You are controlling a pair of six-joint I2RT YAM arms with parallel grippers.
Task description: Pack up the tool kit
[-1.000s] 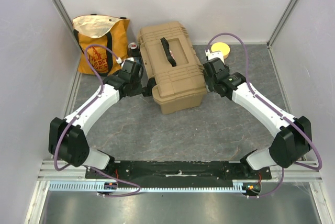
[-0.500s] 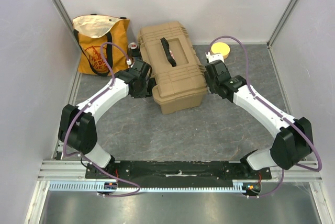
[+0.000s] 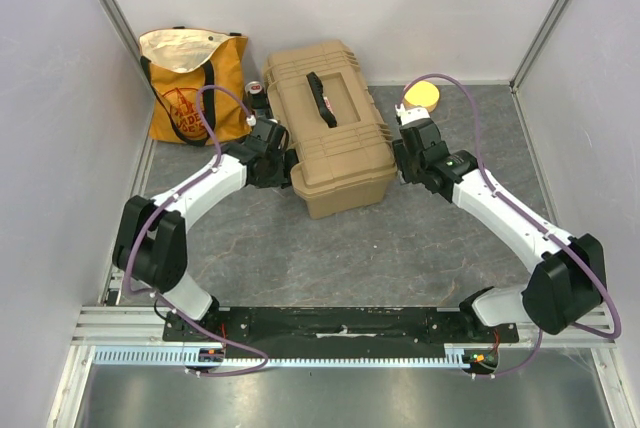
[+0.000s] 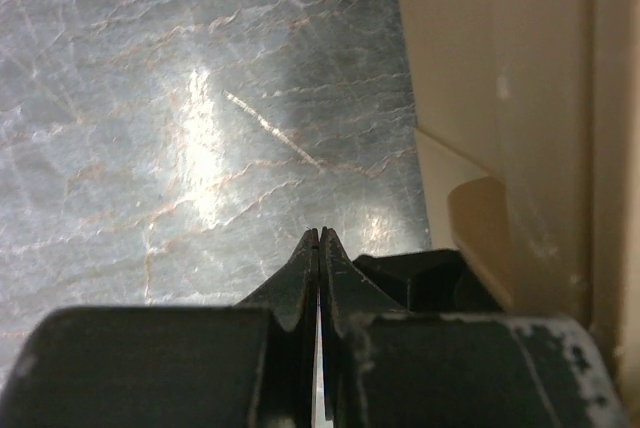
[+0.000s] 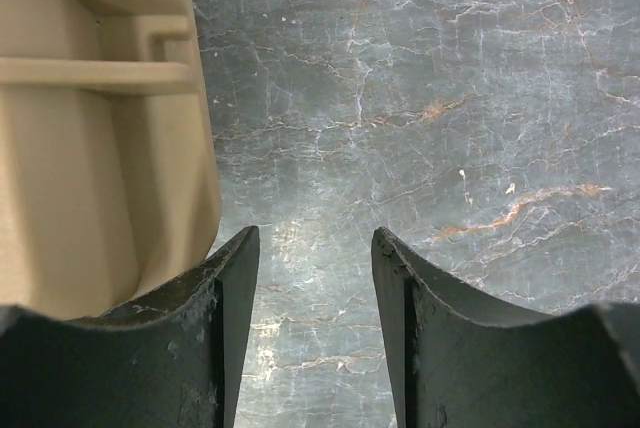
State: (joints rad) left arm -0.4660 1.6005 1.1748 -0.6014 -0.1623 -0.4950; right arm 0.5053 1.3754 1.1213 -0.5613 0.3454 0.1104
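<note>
The tan toolbox (image 3: 335,148) stands closed at the back centre, its ribbed lid down and its black handle (image 3: 322,98) lying on top. My left gripper (image 3: 287,164) is shut and empty, low against the box's left side; in the left wrist view its fingertips (image 4: 320,240) meet over the floor, with the tan wall (image 4: 520,98) and a black latch (image 4: 425,276) just to their right. My right gripper (image 3: 404,162) is open and empty beside the box's right side. In the right wrist view (image 5: 315,243) its left finger sits next to the box's ribbed edge (image 5: 90,128). No hand tools show.
An orange-and-cream tote bag (image 3: 190,83) stands at the back left against the wall. A small can (image 3: 255,90) sits between the bag and the box. A yellow round object (image 3: 422,95) lies at the back right. Grey walls enclose the marbled floor (image 3: 400,238).
My left arm has swung in toward the box's left side, its elbow moving inward too. My right arm has shifted slightly right and toward the front beside the box. The box has not moved.
</note>
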